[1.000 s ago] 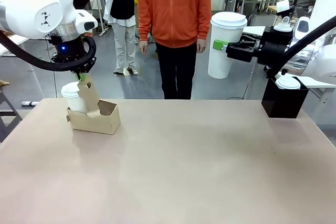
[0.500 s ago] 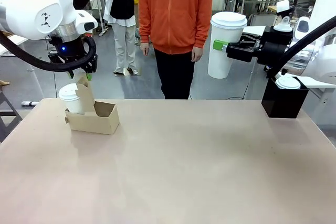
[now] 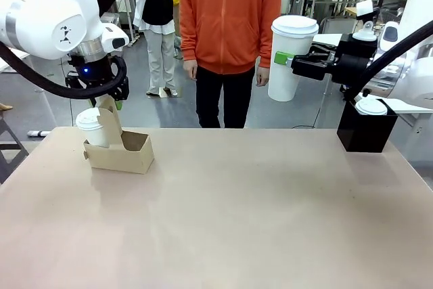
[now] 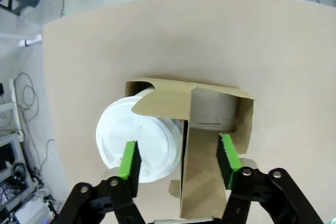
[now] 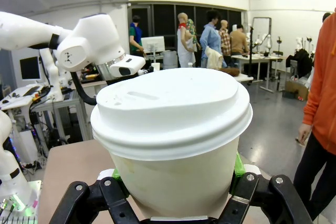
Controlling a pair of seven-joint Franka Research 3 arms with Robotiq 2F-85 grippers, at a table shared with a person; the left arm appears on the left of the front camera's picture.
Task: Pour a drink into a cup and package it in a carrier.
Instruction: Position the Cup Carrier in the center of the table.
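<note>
The tan table stretches away from the near edge. At ten o'clock on it sits the cardboard carrier. A small lidded cup stands in the hole on its nine o'clock side. The carrier's flat handle rises beside the cup, leaning a little. Straight above hangs the left gripper, pointing down with its jaws spread. From its wrist, one green pad hovers over the cup's lid and the other over the carrier's second hole. The handle sits between them and, as far as the angle lets me judge, neither pad touches it. At two o'clock, near the far edge, stands a black box with a white lid on top. Above it the right gripper reaches in level from three o'clock, pinching a big lidded cup upright in the air. Beyond the table at twelve o'clock stands a person in an orange top, arms down
</note>
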